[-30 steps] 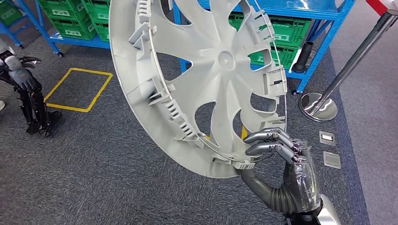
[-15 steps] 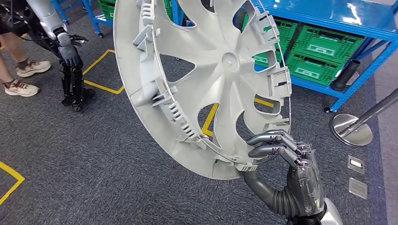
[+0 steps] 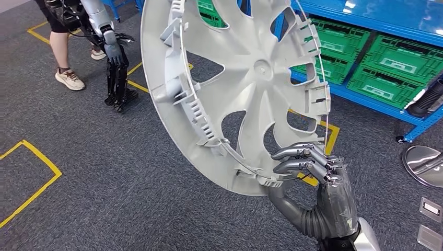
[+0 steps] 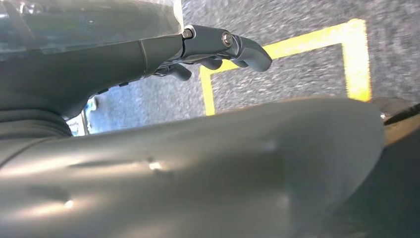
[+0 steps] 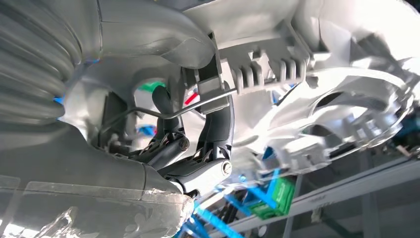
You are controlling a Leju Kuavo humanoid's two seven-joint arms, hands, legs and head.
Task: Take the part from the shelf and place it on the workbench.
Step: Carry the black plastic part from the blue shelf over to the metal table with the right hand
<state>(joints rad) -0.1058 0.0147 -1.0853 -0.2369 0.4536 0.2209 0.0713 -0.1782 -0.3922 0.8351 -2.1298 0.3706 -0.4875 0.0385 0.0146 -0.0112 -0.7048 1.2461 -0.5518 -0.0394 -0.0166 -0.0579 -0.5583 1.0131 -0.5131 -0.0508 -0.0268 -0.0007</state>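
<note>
One hand carries your load: the right hand (image 3: 308, 167) is raised in front of the body, wrist up, its fingers (image 5: 171, 129) hooked over the lower rim of the hubcap (image 3: 235, 89) and holding it tilted on edge, ribbed inner side toward you. Your left hand (image 4: 218, 47) hangs low over the floor with its fingers loosely extended and nothing in them. Below you lies grey carpet (image 3: 104, 183) marked with yellow tape lines (image 3: 31, 183). Blue shelving (image 3: 365, 99) with green crates (image 3: 397, 65) stands behind the hubcap. Another robot (image 3: 112, 57) and a person's legs (image 3: 62, 52) stand at the far left.
</note>
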